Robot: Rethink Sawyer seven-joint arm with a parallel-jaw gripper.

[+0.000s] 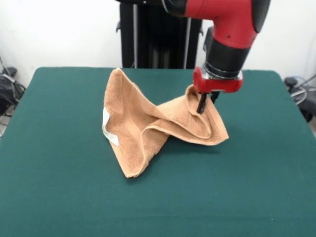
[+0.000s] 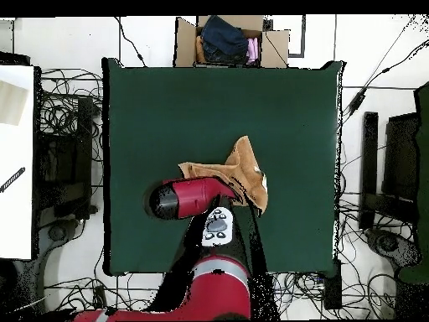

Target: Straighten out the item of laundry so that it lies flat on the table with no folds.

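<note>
Tan towel [image 1: 148, 123], mid-table [image 1: 59, 197], crumpled and twisted with white label [image 1: 109, 129] showing on one raised flap; tool [image 1: 205, 103] clamped on a lifted edge fold, apparently held so that the folds can be drawn out flat.

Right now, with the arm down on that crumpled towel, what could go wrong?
1. The gripper sits on a folded ridge of the towel, so a pull may take several layers and drag the whole bundle instead of opening it.
2. The white label edge is doubled under; pulling sideways could tighten that fold.
3. In the overhead view the arm hides part of the towel, so progress is hard to check there.
</note>
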